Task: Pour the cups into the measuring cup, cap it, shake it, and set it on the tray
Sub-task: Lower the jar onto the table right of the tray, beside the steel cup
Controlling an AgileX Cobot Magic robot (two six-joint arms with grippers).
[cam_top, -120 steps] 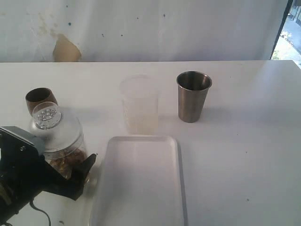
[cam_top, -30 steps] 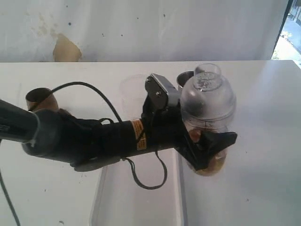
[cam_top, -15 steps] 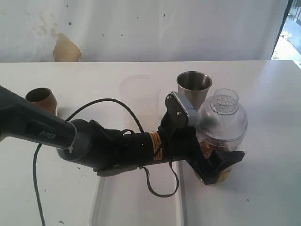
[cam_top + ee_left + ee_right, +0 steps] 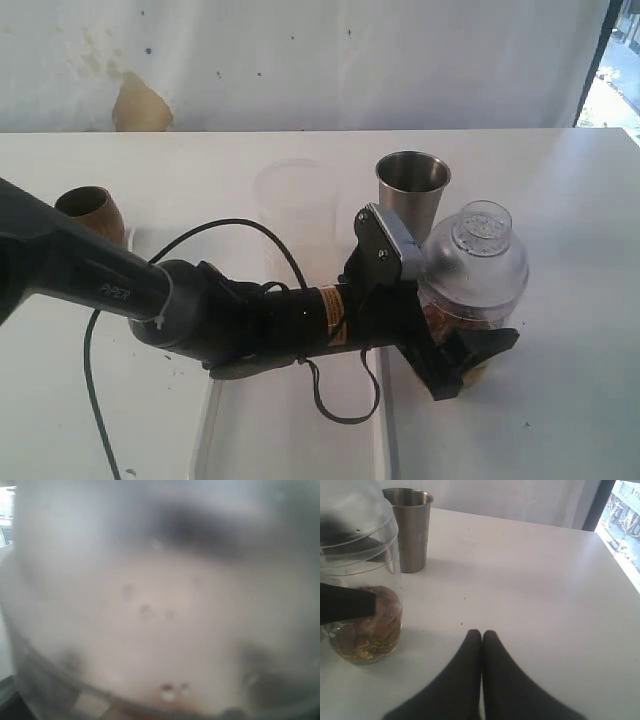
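The measuring cup [image 4: 470, 285], a clear cylinder with a domed clear cap and brownish contents, stands upright to the right of the tray [image 4: 250, 440]. Its base is at or just above the table. My left gripper [image 4: 470, 362] reaches across the tray and is shut on the cup's lower body. In the left wrist view the measuring cup [image 4: 160, 605] fills the picture as a blur. The steel tumbler [image 4: 410, 195] stands just behind it, and the wooden cup [image 4: 92, 212] lies at far left. My right gripper [image 4: 481, 634] is shut and empty, a short way from the measuring cup [image 4: 362, 625].
A frosted beaker [image 4: 290, 205] stands behind the tray, left of the tumbler. My left arm [image 4: 200, 310] and its cable cover the back part of the tray. The steel tumbler [image 4: 412, 527] stands close behind the cup. White table stretches to the right.
My left arm has carried the capped measuring cup from the tray's left side across to its right. In the last second the cup has come down and a little right, still gripped.
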